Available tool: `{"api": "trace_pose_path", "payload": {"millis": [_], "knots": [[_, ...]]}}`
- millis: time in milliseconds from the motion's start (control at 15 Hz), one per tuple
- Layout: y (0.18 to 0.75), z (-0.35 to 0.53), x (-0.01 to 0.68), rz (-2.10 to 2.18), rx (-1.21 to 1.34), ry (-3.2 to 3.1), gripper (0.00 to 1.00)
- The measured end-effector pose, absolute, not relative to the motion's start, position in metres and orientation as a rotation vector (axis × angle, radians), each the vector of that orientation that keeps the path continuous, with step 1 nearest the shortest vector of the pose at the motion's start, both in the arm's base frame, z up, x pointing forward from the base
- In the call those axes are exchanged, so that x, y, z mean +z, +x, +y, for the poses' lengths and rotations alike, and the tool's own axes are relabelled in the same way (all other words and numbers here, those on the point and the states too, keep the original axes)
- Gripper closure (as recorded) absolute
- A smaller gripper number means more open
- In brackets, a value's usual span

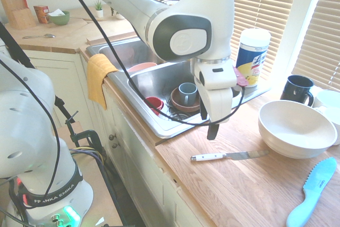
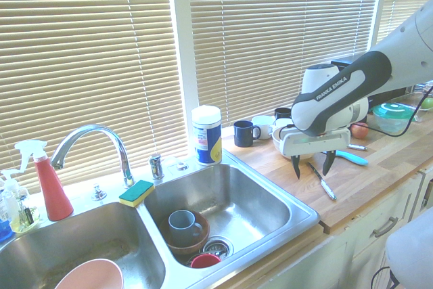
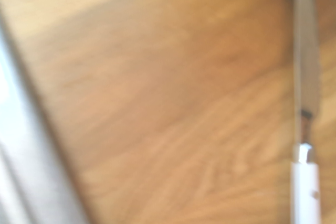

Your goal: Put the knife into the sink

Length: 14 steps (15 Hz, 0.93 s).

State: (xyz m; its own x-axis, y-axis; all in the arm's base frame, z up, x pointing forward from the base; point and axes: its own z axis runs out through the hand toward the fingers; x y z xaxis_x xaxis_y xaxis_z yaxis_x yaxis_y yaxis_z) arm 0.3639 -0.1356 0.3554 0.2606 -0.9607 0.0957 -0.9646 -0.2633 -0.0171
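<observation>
We see the gripper (image 2: pixel 312 166) hanging over the wooden counter (image 1: pixel 186 155), to the right of the sink (image 2: pixel 233 191). Its two fingers are spread wide, and they hold nothing. They point down, near the small knife (image 1: pixel 228 156).

The knife lies flat on the counter, out of the sink. It has a white handle and a thin silver blade. In the first exterior view, we see the handle at the left and the blade at the right. The wrist view is blurry, but we can see the knife there too.

The sink has two shiny parts. In the right part we see a blue-gray cup (image 2: pixel 182 225) in a brown bowl (image 2: pixel 196 240), and a red cup (image 2: pixel 204 260) near them. In the left part there is a pink bowl (image 2: pixel 91 277). A green and yellow sponge (image 2: pixel 137 193) sits on the far side, by the shiny tap (image 2: pixel 122 150). A tall tub (image 2: pixel 207 135) stands at the far right corner.

To the right of the knife we see a big white bowl (image 1: pixel 297 128), and a light-blue plastic knife (image 1: pixel 313 190) on the near side of it. A dark mug (image 1: pixel 297 89) stands on the far side.
</observation>
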Motion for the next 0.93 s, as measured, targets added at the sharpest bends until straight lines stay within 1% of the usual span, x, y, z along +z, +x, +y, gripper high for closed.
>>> {"api": "trace_pose_path", "payload": {"millis": [133, 333, 400, 933], "knots": [[0.344, -0.151, 0.345, -1.898, 0.118, 2.438, 0.00], [0.340, -0.165, 0.344, -1.907, 0.131, 2.440, 0.00], [0.340, -0.167, 0.344, -1.905, 0.136, 2.446, 1.00], [0.343, -0.176, 0.315, -1.899, 0.088, 2.474, 1.00]]}}
